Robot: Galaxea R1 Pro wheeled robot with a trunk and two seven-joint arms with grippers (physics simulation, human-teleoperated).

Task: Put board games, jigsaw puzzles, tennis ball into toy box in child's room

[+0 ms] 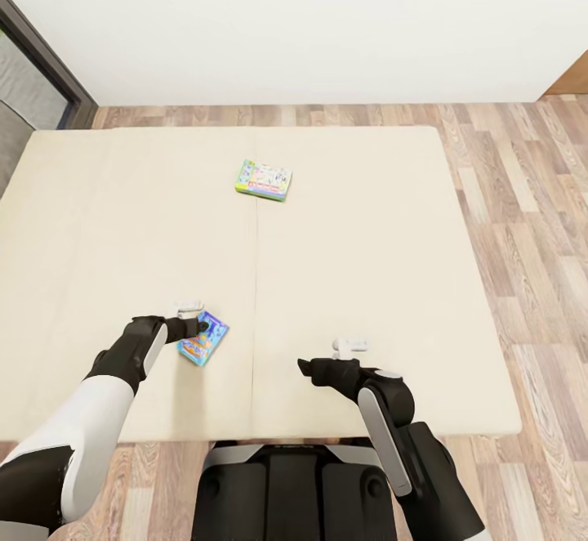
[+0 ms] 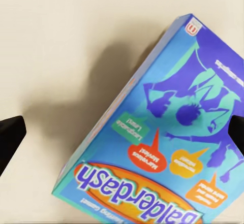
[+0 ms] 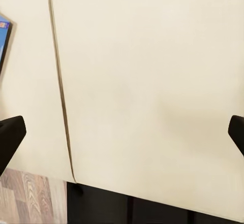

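The beige bed (image 1: 367, 263) spreads out below me. A small blue board game (image 1: 204, 340), lettered "Balderdash", lies near its front left. My left gripper (image 1: 194, 328) hovers at the box's left edge. In the left wrist view the blue box (image 2: 162, 142) looks tilted and casts a shadow, and it sits between the widely spread fingers (image 2: 9, 135). A green-edged board game (image 1: 264, 179) lies flat farther back near the mattress seam. My right gripper (image 1: 309, 367) is open over bare mattress near the bed's front edge. The blue box's corner (image 3: 3, 36) shows in the right wrist view.
Wood floor (image 1: 523, 198) runs along the bed's right side and behind it, up to a white wall (image 1: 327, 18). A dark door frame (image 1: 41, 59) stands at the far left. A wooden furniture corner (image 1: 572, 79) shows at the far right.
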